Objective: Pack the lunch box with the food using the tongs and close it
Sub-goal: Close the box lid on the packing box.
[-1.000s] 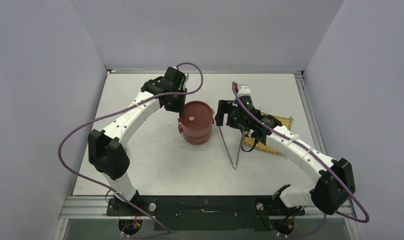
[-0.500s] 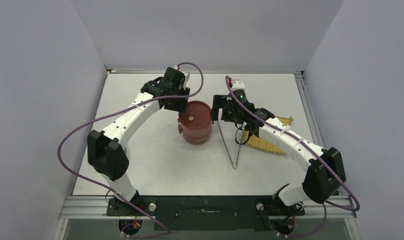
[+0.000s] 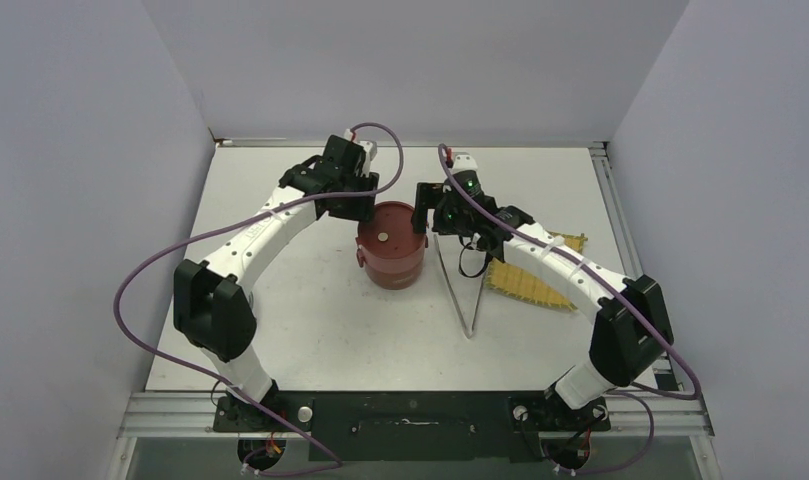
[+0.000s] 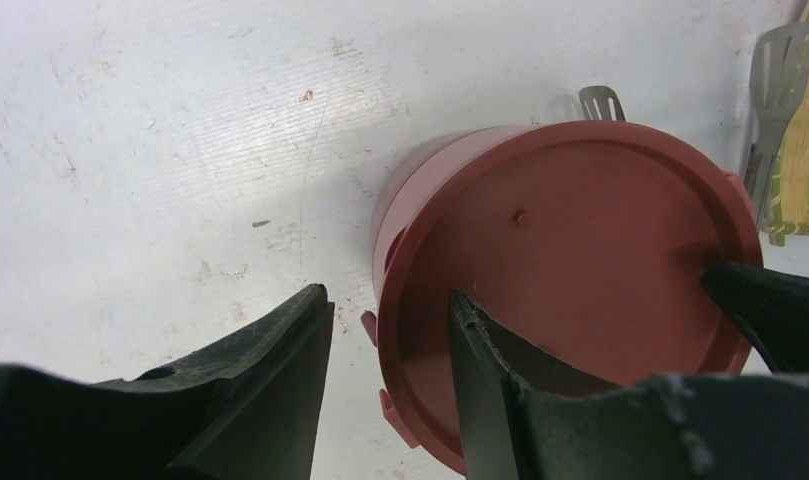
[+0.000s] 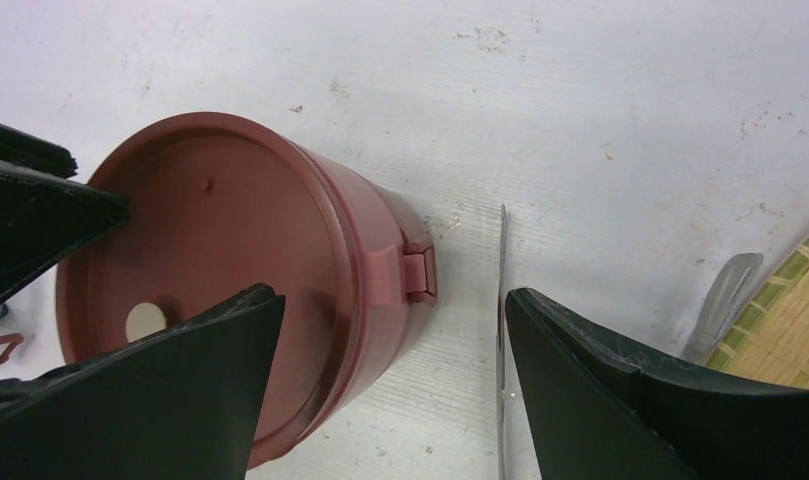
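The dark-red lunch box (image 3: 391,247) stands mid-table with its flat lid (image 4: 570,250) on; no food shows in any view. My left gripper (image 4: 389,294) is open at the box's far-left rim, one finger over the lid and the other outside it, clear of the wall. At the right rim my right gripper (image 5: 395,295) is open too, straddling the side latch (image 5: 412,272). The silver tongs (image 3: 462,290) lie flat on the table just right of the box, and one slim arm (image 5: 501,340) runs between my right fingers.
A yellow woven mat (image 3: 536,281) lies to the right of the tongs, under my right forearm. The white table (image 3: 310,320) is walled at left, back and right. A pale round spot (image 5: 145,322) marks the lid.
My left gripper's jaws have spread apart at the lid rim. The right arm has swung left, bringing its open gripper from over the tongs to the box's right edge.
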Controlling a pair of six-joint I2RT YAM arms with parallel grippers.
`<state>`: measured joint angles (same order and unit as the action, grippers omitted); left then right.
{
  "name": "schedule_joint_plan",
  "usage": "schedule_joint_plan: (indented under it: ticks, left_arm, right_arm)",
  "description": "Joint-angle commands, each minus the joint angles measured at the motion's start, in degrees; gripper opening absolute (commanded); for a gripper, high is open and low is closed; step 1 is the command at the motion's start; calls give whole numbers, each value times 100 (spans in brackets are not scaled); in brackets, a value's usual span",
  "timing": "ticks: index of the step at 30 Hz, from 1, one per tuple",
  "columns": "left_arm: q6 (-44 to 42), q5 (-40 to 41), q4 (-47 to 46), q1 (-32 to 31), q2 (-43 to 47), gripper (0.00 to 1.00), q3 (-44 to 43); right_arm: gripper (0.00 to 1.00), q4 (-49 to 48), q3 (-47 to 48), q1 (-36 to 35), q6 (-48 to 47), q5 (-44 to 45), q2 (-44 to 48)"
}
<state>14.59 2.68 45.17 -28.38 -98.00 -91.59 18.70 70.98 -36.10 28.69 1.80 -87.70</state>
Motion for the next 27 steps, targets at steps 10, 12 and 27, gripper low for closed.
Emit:
schedule_joint_plan:
  ticks: [10,12,27]
  left_arm:
    - [-85,-155,-430,34,85,41,611]
    - [-112,-111,-452,34,103,41,763]
    - [-158,-79,-468,26,55,37,1123]
  right_arm:
    - [82,336,113,-47,166,531,-411]
    - [82,349,14,-43,186,576,-387]
    - [81,387,-1126,21,768,423,-371]
